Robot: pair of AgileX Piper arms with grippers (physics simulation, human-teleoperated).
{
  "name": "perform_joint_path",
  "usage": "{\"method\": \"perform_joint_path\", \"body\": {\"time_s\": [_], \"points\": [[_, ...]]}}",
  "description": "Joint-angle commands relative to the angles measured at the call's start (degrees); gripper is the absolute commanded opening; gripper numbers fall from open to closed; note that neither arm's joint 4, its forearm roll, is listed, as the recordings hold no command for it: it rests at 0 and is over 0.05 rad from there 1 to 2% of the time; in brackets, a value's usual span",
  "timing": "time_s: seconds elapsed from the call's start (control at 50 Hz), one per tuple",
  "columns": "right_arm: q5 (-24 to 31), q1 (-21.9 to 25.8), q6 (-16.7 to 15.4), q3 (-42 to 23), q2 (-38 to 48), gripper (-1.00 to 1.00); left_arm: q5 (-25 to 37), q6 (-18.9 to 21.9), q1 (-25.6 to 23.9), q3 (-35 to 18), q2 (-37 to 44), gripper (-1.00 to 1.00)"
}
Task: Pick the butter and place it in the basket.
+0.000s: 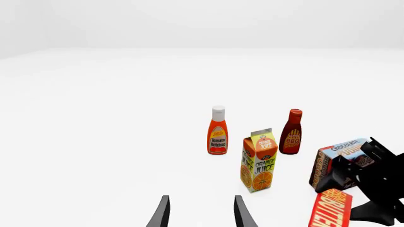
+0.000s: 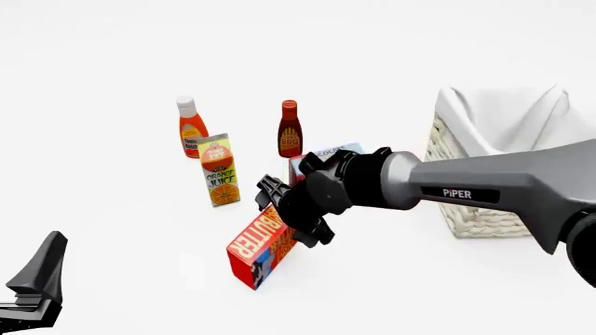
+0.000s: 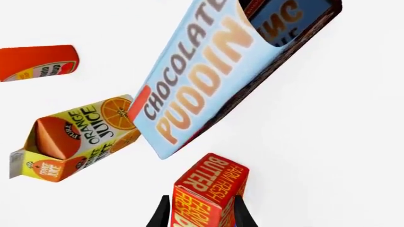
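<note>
So my right gripper (image 2: 296, 218) is clamped on the butter (image 2: 258, 244), one finger on each side of the carton near its top end; the right wrist view shows both fingers hugging the box. The carton is tilted, its lower corner at or just above the worktop (image 2: 391, 279), can't tell if it's touching. It sits just in front of the chocolate pudding box (image 2: 326, 152), with the orange juice carton (image 2: 220, 170) nearby to the left and the ketchup bottle (image 2: 191, 127) and BBQ sauce bottle (image 2: 289, 130) further back. The basket (image 2: 484, 209) is off to the right, well apart from the butter. My left gripper (image 1: 200, 213) hangs over bare worktop, fingers spread, holding nothing.
</note>
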Motion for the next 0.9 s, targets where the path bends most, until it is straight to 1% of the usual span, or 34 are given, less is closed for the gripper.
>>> {"method": "perform_joint_path", "body": {"time_s": [0.02, 0.28, 0.3, 0.32, 0.34, 0.38, 0.4, 0.64, 0.74, 0.9], "points": [[-5.1, 3.0, 0.3, -3.2, 7.3, 1.0, 0.0, 0.0, 0.0, 0.0, 0.0, 1.0], [-5.3, 1.9, 0.3, -4.6, 9.2, 1.0, 0.0, 0.0, 0.0, 0.0, 0.0, 1.0], [-4.9, 1.2, -0.4, -4.8, 9.0, 1.0, 0.0, 0.0, 0.0, 0.0, 0.0, 1.0], [-4.9, 1.2, -0.4, -4.8, 9.0, 1.0, 0.0, 0.0, 0.0, 0.0, 0.0, 1.0], [-4.7, 1.0, -0.7, -4.8, 8.9, -1.0, 0.0, 0.0, 0.0, 0.0, 0.0, 1.0], [-4.5, 0.6, -1.0, -4.7, 8.7, -1.0, 0.0, 0.0, 0.0, 0.0, 0.0, 1.0], [-3.3, 0.3, -1.6, -4.4, 8.0, -1.0, 0.0, 0.0, 0.0, 0.0, 0.0, 1.0], [-2.1, -0.5, -2.3, -2.5, 5.3, -1.0, 0.0, 0.0, 0.0, 0.0, 0.0, 1.0], [-2.0, -0.5, -2.3, -1.7, 4.4, -1.0, 0.0, 0.0, 0.0, 0.0, 0.0, 1.0], [-1.6, -0.4, -2.2, 1.1, 0.6, -1.0, 0.0, 0.0, 0.0, 0.0, 0.0, 1.0]]}}
